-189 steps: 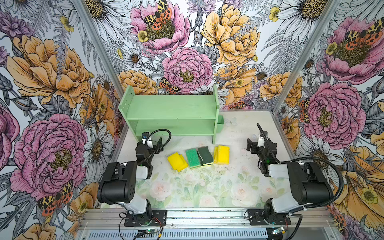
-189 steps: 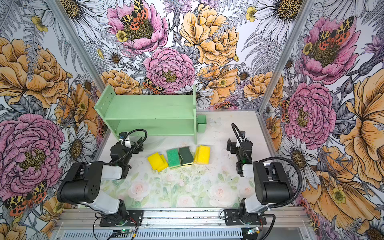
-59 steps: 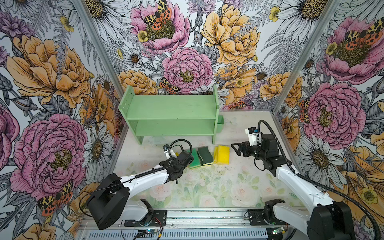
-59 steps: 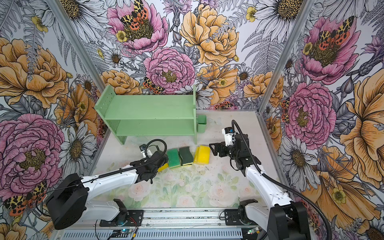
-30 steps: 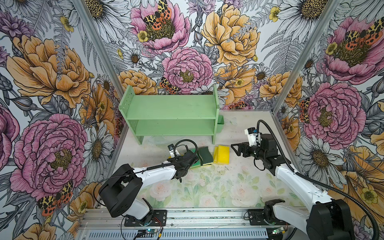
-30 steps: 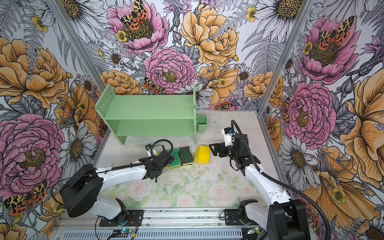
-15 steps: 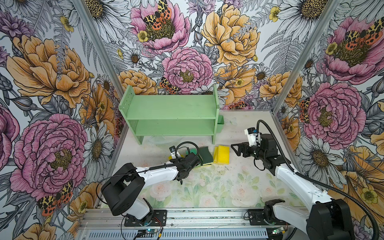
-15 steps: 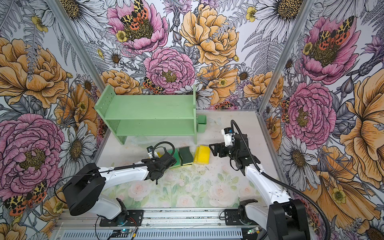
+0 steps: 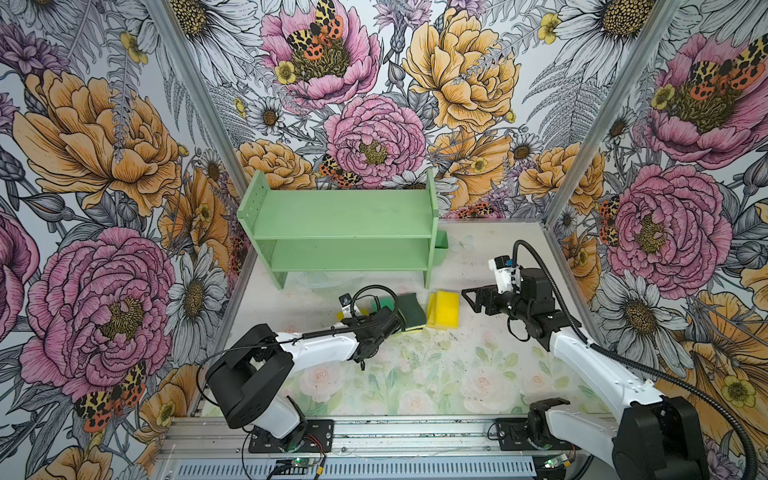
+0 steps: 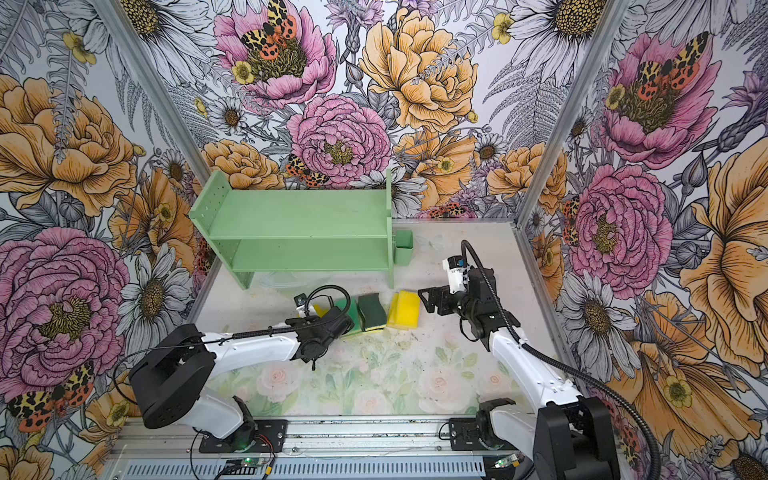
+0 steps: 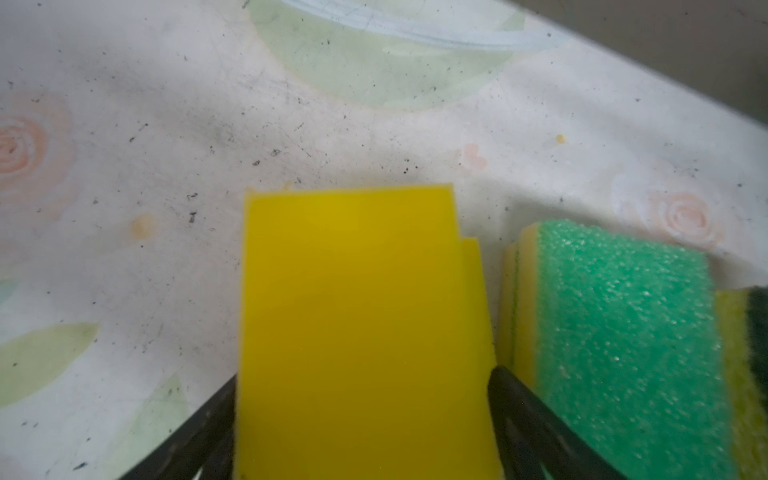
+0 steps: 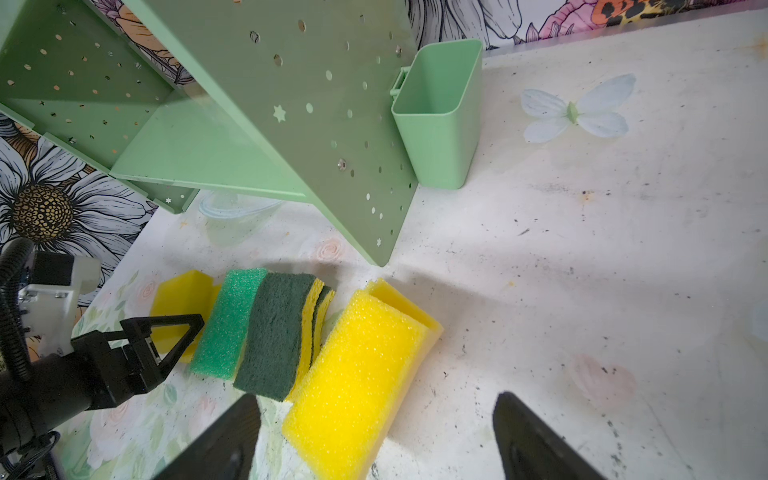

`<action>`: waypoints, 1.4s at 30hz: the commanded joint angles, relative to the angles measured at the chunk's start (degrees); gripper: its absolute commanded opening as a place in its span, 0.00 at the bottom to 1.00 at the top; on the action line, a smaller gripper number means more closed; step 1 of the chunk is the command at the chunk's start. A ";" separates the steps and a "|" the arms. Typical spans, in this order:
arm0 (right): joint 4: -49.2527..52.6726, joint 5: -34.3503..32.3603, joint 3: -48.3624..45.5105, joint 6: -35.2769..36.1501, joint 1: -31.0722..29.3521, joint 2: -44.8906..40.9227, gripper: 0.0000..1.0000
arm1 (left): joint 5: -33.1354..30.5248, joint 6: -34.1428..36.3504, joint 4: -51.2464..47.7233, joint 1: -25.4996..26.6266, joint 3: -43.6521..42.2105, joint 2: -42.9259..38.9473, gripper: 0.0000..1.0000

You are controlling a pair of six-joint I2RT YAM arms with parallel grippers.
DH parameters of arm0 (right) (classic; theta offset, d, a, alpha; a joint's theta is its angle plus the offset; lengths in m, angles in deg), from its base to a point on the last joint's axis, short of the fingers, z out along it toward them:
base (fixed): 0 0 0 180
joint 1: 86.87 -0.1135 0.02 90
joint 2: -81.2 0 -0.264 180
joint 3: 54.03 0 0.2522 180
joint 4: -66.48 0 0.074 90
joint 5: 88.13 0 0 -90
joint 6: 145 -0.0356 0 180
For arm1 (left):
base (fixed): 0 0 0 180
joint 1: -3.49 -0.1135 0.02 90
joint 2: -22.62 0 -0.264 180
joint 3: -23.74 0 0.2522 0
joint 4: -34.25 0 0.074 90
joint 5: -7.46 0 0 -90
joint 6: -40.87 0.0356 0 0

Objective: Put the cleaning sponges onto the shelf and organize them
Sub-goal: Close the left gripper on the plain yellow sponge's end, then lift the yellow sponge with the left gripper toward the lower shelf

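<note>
"Left wrist view: what's changed at your left gripper [image 11: 363,376]?"

"Both your arms have left their folded rest. Its fingers [image 11: 523,411] now flank the left yellow stack [image 11: 357,316] on the table [image 11: 166,145]. Clamped or not, you can't tell. Your right gripper [image 12: 376,399] gapes wide just beside the right yellow stack [image 12: 357,374]."

"Count?"

"Mid-table row: at least two yellow sponges per stack, one bright-green sponge [image 12: 226,324] showing, two dark-green sponges [image 12: 274,332]. One shelf [image 9: 340,216] stands behind, by the far edge."

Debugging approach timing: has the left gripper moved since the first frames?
Yes. In both top views the left gripper went rightward, from the left leg of the shelf to the yellow sponge, which it now straddles.
</note>
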 commanded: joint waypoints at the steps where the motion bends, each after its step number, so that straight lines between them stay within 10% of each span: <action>1: -0.38 -0.40 -0.47 0.90 -0.31 0.24 0.89 | -0.95 -0.22 -0.47 0.27 1.57 0.87 0.88; 42: -0.34 -1.42 -0.34 0.73 -0.25 0.93 0.89 | -4.14 5.60 -0.52 1.50 3.58 -0.06 0.60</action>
